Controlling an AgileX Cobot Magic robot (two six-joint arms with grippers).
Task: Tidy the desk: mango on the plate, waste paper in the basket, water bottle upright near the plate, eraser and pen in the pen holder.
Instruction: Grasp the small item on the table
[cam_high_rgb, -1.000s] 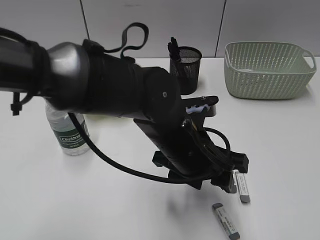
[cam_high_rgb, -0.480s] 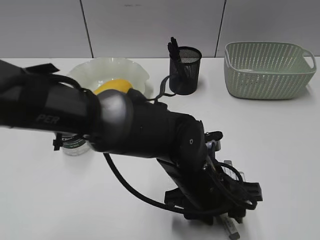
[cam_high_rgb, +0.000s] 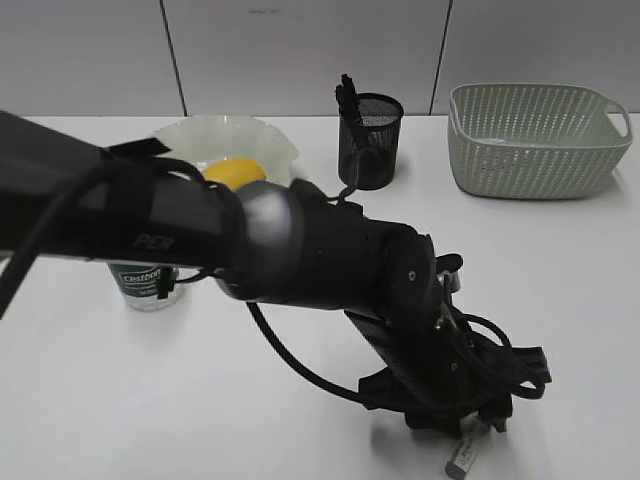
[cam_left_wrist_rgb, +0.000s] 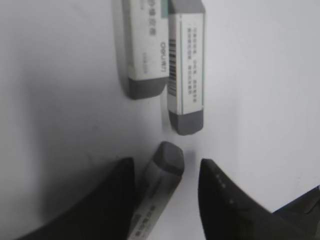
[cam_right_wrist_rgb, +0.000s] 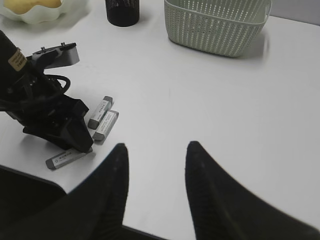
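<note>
Btwn left hand fingers: eraser

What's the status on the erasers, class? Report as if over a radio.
Left end effector low over desk, jaws astride one eraser, not clamped. Right end effector open, empty. Two more erasers lie just ahead, close to the jaws.

In the exterior view the left arm crosses the frame's middle, hiding most of the water bottle at left, the front of the plate and part of the mango. Its pincer covers all but one end of an eraser, cut by the bottom edge. In the left wrist view two more erasers run off the top edge.
</note>
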